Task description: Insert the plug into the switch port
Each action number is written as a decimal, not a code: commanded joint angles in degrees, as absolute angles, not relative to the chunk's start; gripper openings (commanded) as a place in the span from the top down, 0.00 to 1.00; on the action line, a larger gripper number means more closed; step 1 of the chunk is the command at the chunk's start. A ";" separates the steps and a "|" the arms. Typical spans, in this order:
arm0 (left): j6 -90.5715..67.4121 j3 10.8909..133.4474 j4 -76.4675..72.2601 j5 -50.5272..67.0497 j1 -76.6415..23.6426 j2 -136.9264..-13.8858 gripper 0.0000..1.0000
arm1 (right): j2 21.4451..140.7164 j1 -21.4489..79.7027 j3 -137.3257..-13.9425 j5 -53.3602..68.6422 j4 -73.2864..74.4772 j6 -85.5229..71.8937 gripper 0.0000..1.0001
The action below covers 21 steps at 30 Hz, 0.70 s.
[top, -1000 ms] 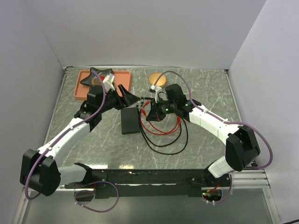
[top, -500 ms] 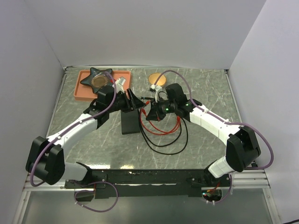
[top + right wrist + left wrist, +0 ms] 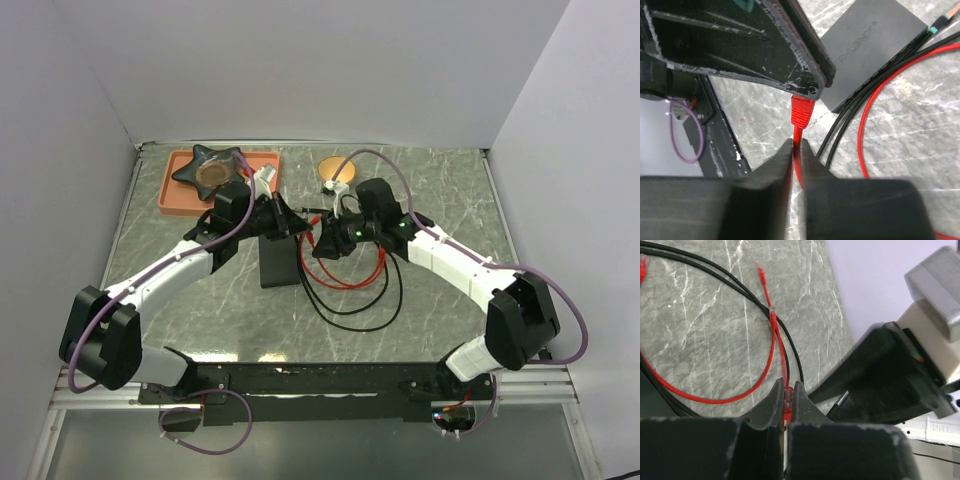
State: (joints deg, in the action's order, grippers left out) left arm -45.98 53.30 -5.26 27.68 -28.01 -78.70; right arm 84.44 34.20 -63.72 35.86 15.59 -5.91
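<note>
The red plug (image 3: pixel 787 399) sits pinched between my left gripper's (image 3: pixel 787 392) shut fingers; its ribbed boot (image 3: pixel 802 110) sticks out below them in the right wrist view. Just behind the boot, my right gripper (image 3: pixel 797 150) is opening round the red cable (image 3: pixel 799 131). Both grippers meet above the table just right of the black switch box (image 3: pixel 278 262), left gripper (image 3: pixel 298 226) beside right gripper (image 3: pixel 317 240). The box (image 3: pixel 870 45) lies flat. Its switch port edge does not show clearly in any view.
Loops of red cable (image 3: pixel 352 282) and black cable (image 3: pixel 350 308) lie right of the box. The cable's other red plug (image 3: pixel 760 271) lies loose. A salmon tray (image 3: pixel 175 200) with a black star-shaped thing (image 3: pixel 210 170) stands at back left, an orange disc (image 3: pixel 336 170) behind.
My left arm has swung right from the tray toward the right gripper, and its jaws have closed on the red plug. The right arm has stayed in place.
</note>
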 commanded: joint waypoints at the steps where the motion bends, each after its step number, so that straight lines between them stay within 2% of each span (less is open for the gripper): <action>1: -46.14 55.28 -4.32 25.34 -28.92 -77.70 0.99 | 78.50 34.01 -63.73 31.66 10.56 -7.47 0.48; 2: -47.45 55.20 -3.61 24.01 -29.00 -76.91 0.99 | 75.18 34.01 -62.24 29.81 6.89 -8.86 0.27; 4: -49.30 54.67 -1.94 19.89 -29.09 -76.12 0.99 | 72.09 34.01 -58.55 27.43 3.79 -9.66 0.07; 6: -52.02 54.23 -1.67 18.20 -29.18 -75.06 0.99 | 69.35 34.19 -56.87 24.44 1.59 -10.02 0.03; 12: -56.77 54.49 -0.18 13.98 -29.79 -74.09 0.99 | 70.75 35.07 -58.80 21.18 2.90 -9.67 0.03; 15: -57.48 55.37 1.58 13.10 -29.79 -74.01 0.99 | 72.42 35.59 -59.50 20.48 2.47 -10.72 0.10; 16: -57.65 55.37 1.67 13.01 -29.79 -73.74 0.99 | 73.29 35.68 -59.68 19.96 2.46 -11.24 0.16; 19: -57.66 55.20 1.85 12.39 -29.88 -73.30 0.99 | 75.22 36.47 -60.47 19.25 1.58 -12.04 0.17; 21: -57.48 55.11 1.67 12.66 -29.88 -73.04 0.99 | 76.20 37.17 -61.43 19.68 1.06 -12.13 0.22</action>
